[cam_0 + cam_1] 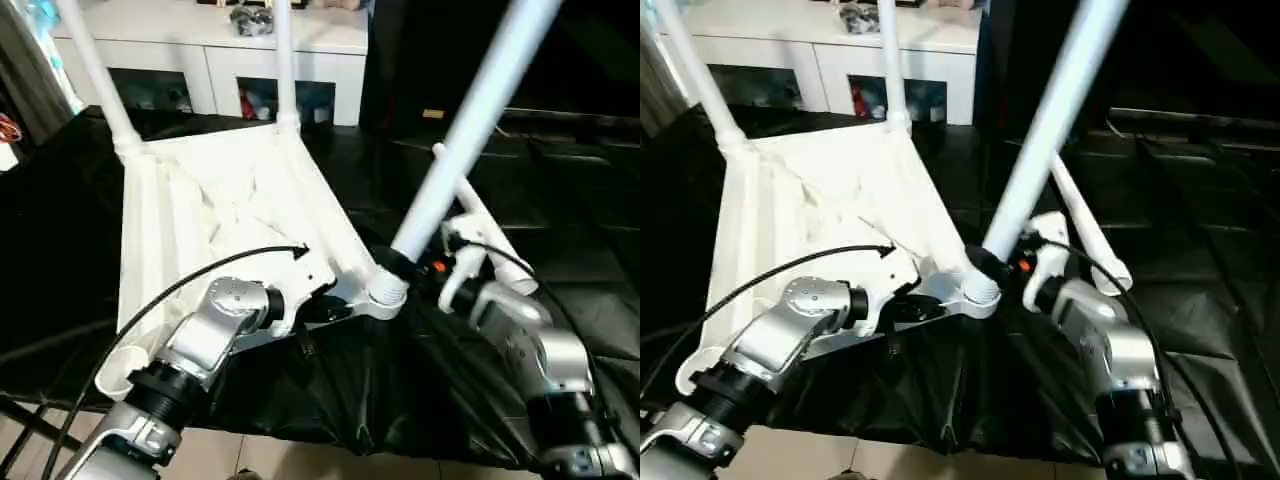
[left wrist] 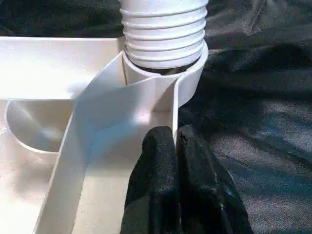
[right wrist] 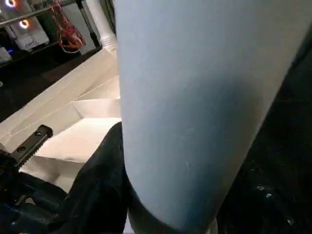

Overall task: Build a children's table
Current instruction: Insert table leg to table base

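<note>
Tabletop (image 1: 200,215): white plastic, lying upside down on a surface (image 1: 60,230) draped in black sheeting, ribbed underside facing up.

Legs: two (image 1: 95,70) (image 1: 283,60) stand upright in the far corner sockets. A third leg (image 1: 470,130) rises tilted from the near right corner socket (image 1: 385,290), its threaded end (image 2: 163,29) seated in the socket collar. A fourth leg (image 1: 490,245) lies loose on the black sheeting just right of the top, behind the right arm.

Empty socket (image 1: 125,365): near left corner, beside the left forearm.

Left hand (image 2: 176,141): fingers (image 2: 156,161) pinched together on a thin upright rib (image 2: 174,105) of the top, just beside the near right socket.

Right hand (image 1: 985,265): black fingers (image 3: 100,180) clasped around the base of the tilted leg, just above the socket.

Cabinet (image 1: 300,45): white, glass doors, behind the surface, with small items on it, too small to identify.

Floor (image 1: 280,460): pale tiles at the near edge.
</note>
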Controlling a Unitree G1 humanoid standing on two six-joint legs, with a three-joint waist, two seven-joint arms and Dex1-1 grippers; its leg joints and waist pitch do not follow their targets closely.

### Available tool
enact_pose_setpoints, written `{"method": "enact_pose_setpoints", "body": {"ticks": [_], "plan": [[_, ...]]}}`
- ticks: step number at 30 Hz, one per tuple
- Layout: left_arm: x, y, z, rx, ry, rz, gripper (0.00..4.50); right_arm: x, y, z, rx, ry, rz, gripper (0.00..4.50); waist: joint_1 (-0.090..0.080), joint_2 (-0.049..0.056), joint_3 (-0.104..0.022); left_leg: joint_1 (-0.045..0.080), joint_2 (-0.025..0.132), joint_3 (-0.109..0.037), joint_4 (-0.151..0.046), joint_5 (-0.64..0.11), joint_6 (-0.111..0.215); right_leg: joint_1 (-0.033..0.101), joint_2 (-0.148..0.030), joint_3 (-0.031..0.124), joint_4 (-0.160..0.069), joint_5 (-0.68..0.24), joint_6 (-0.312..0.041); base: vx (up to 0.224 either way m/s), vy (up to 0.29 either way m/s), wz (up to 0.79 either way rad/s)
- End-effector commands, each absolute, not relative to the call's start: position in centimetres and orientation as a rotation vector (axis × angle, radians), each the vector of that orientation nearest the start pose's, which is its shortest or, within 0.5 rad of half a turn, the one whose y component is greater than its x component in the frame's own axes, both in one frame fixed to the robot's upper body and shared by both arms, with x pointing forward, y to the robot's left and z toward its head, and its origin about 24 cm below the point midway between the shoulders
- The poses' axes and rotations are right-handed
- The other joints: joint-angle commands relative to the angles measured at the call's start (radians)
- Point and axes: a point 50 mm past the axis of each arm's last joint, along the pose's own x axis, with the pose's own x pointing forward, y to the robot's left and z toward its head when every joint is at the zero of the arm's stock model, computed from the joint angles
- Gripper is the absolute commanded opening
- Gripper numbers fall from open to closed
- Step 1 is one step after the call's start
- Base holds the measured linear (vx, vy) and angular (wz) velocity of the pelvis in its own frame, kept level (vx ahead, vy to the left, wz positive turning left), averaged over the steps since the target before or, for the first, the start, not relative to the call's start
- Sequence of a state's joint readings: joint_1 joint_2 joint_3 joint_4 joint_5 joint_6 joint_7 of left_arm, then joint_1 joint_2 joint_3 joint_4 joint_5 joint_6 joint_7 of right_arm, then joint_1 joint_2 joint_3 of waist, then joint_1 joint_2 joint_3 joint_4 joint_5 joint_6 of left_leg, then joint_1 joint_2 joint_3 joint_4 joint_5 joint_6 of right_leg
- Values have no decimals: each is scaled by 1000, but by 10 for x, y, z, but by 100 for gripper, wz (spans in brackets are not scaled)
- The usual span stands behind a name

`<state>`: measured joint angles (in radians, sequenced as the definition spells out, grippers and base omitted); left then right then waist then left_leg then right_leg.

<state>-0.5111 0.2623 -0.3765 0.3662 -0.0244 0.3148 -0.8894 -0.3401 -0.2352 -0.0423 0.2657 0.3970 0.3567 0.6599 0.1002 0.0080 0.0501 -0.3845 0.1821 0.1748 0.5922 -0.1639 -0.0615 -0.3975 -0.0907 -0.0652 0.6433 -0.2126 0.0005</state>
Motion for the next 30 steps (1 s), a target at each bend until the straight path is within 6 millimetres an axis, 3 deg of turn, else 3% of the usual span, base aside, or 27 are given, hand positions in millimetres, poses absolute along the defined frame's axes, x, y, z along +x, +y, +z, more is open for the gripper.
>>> {"method": "enact_pose_setpoints", "body": {"ticks": [1,10,24,30], "plan": [[307,80,53,312,352,-1160,0,296,-160,36,249,299,647,190,2,-14,-62,13,39,-11,-67,-220,22,45,-58,45,-103,-240,-168,0,0,0],[304,80,48,367,364,-1202,0,291,-147,34,-9,326,713,189,1,-10,-59,14,40,-14,-73,-258,8,42,-56,46,-108,-285,-144,0,0,0],[303,82,48,373,360,-1211,0,291,-144,33,-50,353,796,189,-7,-17,-58,13,42,-15,-76,-279,14,40,-58,47,-111,-303,-143,0,0,0],[294,81,51,398,322,-1337,0,288,-145,31,-37,353,885,189,-7,-15,-57,12,43,-15,-77,-282,21,40,-59,47,-111,-282,-151,0,0,0]]}}
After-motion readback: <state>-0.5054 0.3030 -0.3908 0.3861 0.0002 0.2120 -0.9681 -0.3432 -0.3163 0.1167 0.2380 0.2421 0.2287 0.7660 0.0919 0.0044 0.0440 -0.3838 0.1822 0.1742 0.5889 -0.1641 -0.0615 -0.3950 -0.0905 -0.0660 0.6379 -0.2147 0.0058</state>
